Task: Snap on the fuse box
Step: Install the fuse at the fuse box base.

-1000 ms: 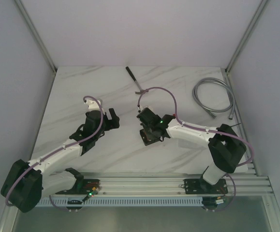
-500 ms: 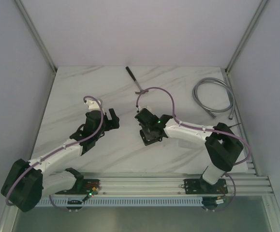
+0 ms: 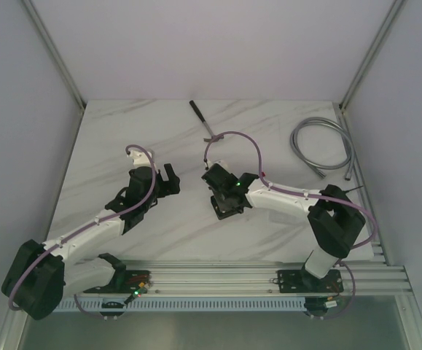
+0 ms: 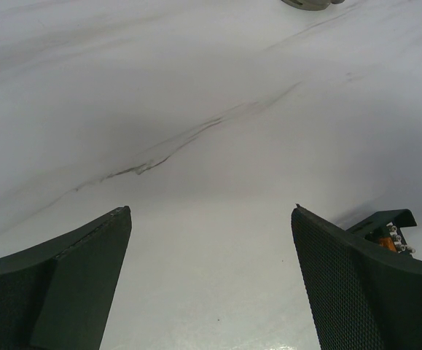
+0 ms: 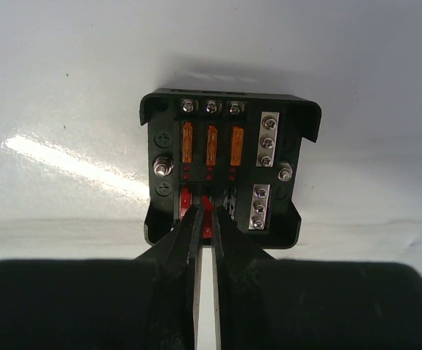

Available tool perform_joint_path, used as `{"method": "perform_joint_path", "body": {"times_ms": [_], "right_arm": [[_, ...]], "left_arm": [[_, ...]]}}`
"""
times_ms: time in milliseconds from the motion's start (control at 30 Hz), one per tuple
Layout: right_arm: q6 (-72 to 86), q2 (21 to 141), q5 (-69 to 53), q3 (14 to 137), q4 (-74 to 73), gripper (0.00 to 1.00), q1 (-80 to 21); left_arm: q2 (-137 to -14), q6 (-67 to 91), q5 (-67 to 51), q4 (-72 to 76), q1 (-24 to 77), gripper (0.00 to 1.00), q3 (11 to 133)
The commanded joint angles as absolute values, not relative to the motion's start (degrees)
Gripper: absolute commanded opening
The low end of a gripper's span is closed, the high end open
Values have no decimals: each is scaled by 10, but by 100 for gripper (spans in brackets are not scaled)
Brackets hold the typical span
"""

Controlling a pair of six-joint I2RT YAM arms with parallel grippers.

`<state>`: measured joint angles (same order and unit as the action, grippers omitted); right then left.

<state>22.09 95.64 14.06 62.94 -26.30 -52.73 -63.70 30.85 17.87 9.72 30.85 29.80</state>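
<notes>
Pinching red fuse: right fingers, over fuse box | hose beyond

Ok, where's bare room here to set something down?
Bare marble: the far-left corner, from the wall to the thin black rod; also the near strip between left arm and right arm. Crowded: the centre, where the right arm's fingers meet the black square fuse box, and the far-right corner with the coiled grey metal hose.

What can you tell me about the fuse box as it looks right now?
The fuse box is a square black plastic housing lying flat and uncovered on the marble table. Three orange fuses fill its upper row, silver screw terminals line one side, and the right tool, nearly shut, pinches at a red fuse below.
</notes>
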Motion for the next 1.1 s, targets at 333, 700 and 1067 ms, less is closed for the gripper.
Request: {"method": "perform_joint_path", "body": {"times_ms": [333, 700, 1067], "right_arm": [[226, 952, 174, 654, -286, 0, -535], [221, 966, 172, 655, -282, 0, -535], [218, 975, 167, 651, -269, 0, -535]], "left_arm": [[-640, 314, 184, 92, 306, 100, 301], [-641, 315, 183, 92, 305, 100, 302], [-641, 315, 182, 92, 305, 100, 302]]}}
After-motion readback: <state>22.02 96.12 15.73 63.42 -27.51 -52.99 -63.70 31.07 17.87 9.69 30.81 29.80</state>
